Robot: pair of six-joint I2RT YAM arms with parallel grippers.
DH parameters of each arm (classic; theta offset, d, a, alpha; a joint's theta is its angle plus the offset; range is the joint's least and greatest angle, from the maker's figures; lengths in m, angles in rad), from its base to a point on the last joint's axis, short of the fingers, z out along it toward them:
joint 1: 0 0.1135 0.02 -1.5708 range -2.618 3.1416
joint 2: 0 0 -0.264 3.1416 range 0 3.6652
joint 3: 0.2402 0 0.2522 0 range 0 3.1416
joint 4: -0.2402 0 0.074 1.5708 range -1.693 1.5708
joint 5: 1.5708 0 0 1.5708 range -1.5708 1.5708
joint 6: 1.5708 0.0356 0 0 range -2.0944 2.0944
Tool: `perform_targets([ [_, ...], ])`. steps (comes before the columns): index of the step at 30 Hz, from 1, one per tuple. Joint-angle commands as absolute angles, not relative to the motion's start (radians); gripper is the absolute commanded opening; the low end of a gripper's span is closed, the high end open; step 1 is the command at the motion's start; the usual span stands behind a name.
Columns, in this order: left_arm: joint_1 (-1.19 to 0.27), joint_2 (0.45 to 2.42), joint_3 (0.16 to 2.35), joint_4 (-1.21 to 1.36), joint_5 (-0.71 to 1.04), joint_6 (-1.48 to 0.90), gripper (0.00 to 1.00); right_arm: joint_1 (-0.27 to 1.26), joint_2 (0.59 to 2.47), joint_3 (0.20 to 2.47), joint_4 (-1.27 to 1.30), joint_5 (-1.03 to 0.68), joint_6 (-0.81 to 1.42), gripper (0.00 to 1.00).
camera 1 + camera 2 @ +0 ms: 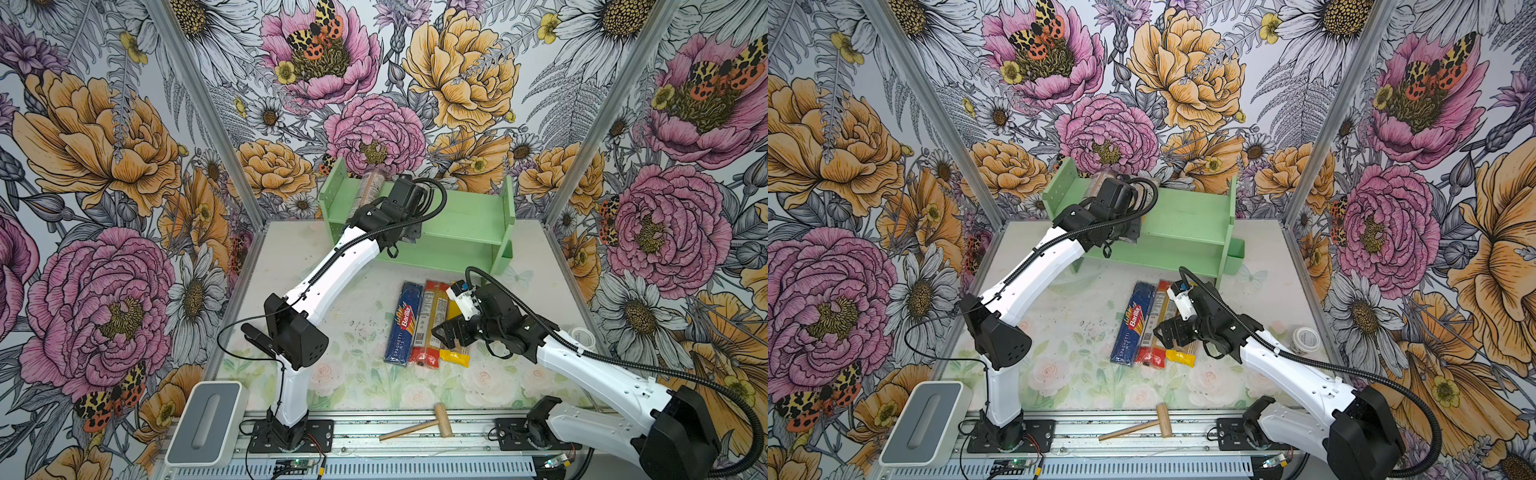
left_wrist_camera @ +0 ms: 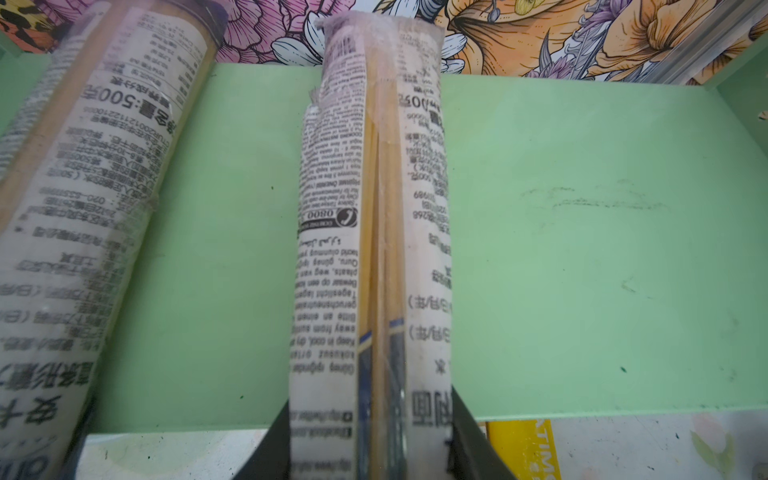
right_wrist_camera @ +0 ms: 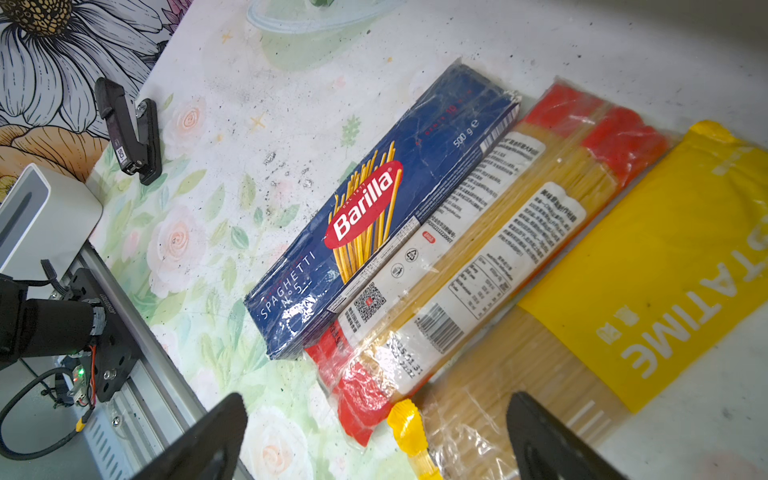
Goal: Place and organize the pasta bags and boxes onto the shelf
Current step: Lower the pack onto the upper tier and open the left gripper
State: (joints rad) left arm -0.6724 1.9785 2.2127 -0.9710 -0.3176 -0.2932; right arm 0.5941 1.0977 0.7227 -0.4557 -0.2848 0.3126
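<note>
Nearest me, the wooden mallet (image 1: 443, 420) lies on the front rail, no part of the job.

Mid-table, three packs lie side by side, touching, not yet shelved: the Barilla box (image 1: 402, 324), the red-ended bag (image 1: 428, 313) and the yellow bag (image 3: 648, 282). The right gripper (image 1: 448, 334) hovers well above the clear end of the yellow bag, jaws spread wide, holding nothing.

At the back, the shelf (image 1: 465, 220). The left gripper (image 2: 372, 419) is at the front edge of the top tier. A clear spaghetti pack (image 2: 370, 208) runs front to back along that tier, its near end overhanging between the jaws. The jaws sit close on both flanks, but I cannot tell whether they pinch it or have let go. A second clear pack (image 2: 83, 208) lies on the same tier, apart from the first and slightly angled.

My tally: one pack shelved, one being set down, three to go. The lower tier looks bare.

Views compared: in both top views the left wrist hides the pack at the jaws, and only the other clear pack shows, beside the wrist. The left wrist view alone gives the gap between the two. The right wrist view shows much of the yellow bag's face, which the arm mostly covers from above. Only the top views show both tiers.
</note>
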Motion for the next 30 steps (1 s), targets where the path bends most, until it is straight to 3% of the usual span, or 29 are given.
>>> perform_targets([
  [1, -0.660, 1.963, 2.204, -0.896, -0.310, -0.315, 0.44, 0.588, 1.078, 0.723, -0.447, -0.276, 0.306, 1.00],
  [18, -0.660, 1.930, 2.185, -0.893, -0.305, -0.314, 0.61, 0.588, 1.075, 0.726, -0.448, -0.285, 0.309, 0.99],
  [25, -0.661, 1.909, 2.180, -0.894, -0.313, -0.310, 0.79, 0.588, 1.080, 0.732, -0.447, -0.284, 0.310, 0.99],
  [28, -0.663, 1.894, 2.172, -0.893, -0.316, -0.307, 0.95, 0.588, 1.081, 0.733, -0.447, -0.285, 0.307, 1.00],
  [30, -0.667, 1.887, 2.169, -0.893, -0.324, -0.305, 0.99, 0.589, 1.083, 0.733, -0.446, -0.285, 0.306, 0.99],
])
